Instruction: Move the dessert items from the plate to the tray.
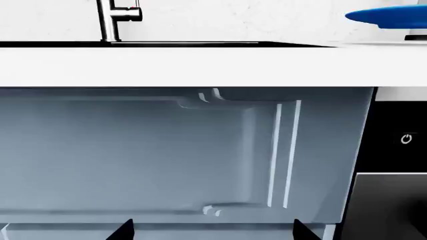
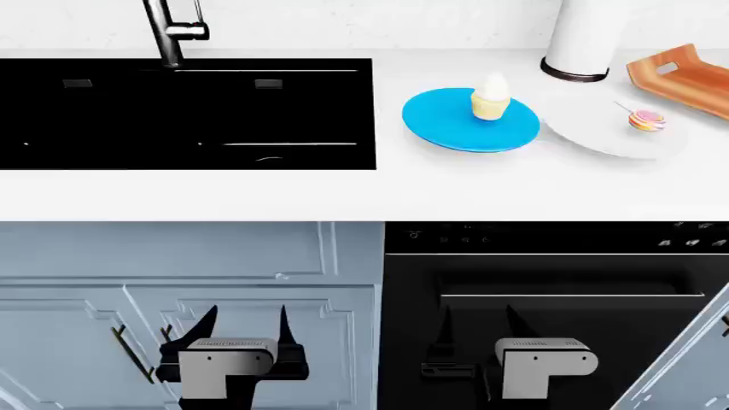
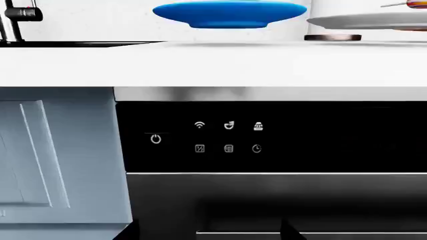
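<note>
- The white countertop (image 2: 228, 192) spans the head view, above blue-grey cabinet doors (image 2: 183, 282) on the left and a black dishwasher front (image 2: 558, 282) on the right.
- The black sink (image 2: 183, 111) is set into the counter's left part, with a chrome faucet (image 2: 171, 34) at its back edge; nothing clear can be made out in its basin.
- The white plate (image 2: 592, 137) sits at the right, partly under the rim of the blue plate (image 2: 445, 128) beside it.
- The wooden tray (image 2: 684, 77) is at the far right edge, cut off by the frame, just behind the white plate; its visible part holds nothing.
- A white cylindrical container (image 2: 598, 34) stands behind the two plates.
- The cupcake (image 2: 491, 98) stands upright on the far side of the blue plate.
- The lollipop (image 2: 646, 119) lies flat on the white plate, near the tray.
- The left gripper (image 2: 242, 320) and right gripper (image 2: 476, 320) hang low before the cabinet fronts, well apart from the counter, each with fingers spread and holding nothing.
- The right wrist view shows the dishwasher's lit control icons (image 3: 228, 136); from it the blue plate is an edge-on disc and the cupcake is not visible.
- The left wrist view faces a cabinet door panel, with the faucet above.
</note>
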Robot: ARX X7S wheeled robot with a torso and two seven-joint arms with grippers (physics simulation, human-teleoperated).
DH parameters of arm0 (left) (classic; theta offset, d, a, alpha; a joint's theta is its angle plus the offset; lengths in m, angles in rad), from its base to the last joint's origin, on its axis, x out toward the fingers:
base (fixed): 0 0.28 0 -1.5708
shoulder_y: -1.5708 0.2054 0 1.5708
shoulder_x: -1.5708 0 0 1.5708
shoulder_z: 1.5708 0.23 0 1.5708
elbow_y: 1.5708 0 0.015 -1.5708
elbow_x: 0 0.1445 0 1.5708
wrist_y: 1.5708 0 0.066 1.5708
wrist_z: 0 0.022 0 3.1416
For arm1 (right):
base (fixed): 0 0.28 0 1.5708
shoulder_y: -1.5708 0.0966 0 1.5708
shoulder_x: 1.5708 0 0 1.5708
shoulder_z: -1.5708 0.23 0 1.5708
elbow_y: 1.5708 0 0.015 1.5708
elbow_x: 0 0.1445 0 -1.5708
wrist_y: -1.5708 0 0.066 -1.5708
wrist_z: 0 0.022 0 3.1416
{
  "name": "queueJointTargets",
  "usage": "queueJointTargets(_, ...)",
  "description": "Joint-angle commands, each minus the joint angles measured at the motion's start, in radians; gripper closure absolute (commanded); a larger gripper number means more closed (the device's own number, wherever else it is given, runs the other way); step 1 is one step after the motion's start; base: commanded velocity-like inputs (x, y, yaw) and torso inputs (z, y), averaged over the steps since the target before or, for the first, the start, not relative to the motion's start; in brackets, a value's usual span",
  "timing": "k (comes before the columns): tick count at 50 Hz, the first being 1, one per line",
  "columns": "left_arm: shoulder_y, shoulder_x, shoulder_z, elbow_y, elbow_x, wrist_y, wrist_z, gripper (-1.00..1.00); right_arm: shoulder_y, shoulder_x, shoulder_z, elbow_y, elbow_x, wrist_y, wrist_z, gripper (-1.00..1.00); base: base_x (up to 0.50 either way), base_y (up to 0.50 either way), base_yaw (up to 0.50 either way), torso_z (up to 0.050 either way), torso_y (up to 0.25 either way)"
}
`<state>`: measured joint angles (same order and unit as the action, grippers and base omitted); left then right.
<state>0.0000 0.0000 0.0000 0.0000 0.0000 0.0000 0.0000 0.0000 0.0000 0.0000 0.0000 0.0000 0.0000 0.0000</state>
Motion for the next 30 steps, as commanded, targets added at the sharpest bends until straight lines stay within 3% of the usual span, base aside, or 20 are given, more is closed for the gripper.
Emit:
queueJointTargets(1,-0.004,-0.014,0.015,-0.012,-0.016,0.012,-0.025,-1.00,0.000,0.017,-0.021,0.002,0.008,-0.003,0.022,-1.00,0.00,0.00,0.00,0.000,0.000)
queueJointTargets(7,-0.007,-0.036,0.039,-0.040,-0.042,0.053,-0.049,-1.00,-0.004,0.038,-0.050,0.015,0.016,-0.019,0.047,-1.00,0.00,0.00,0.00,0.000,0.000)
queueJointTargets(30,0.004,-0.085,0.090,-0.009,-0.111,0.043,-0.039,-1.00,0.021,0.072,-0.104,0.017,0.050,-0.014,0.086,-1.00,0.00,0.00,0.00,0.050,0.000)
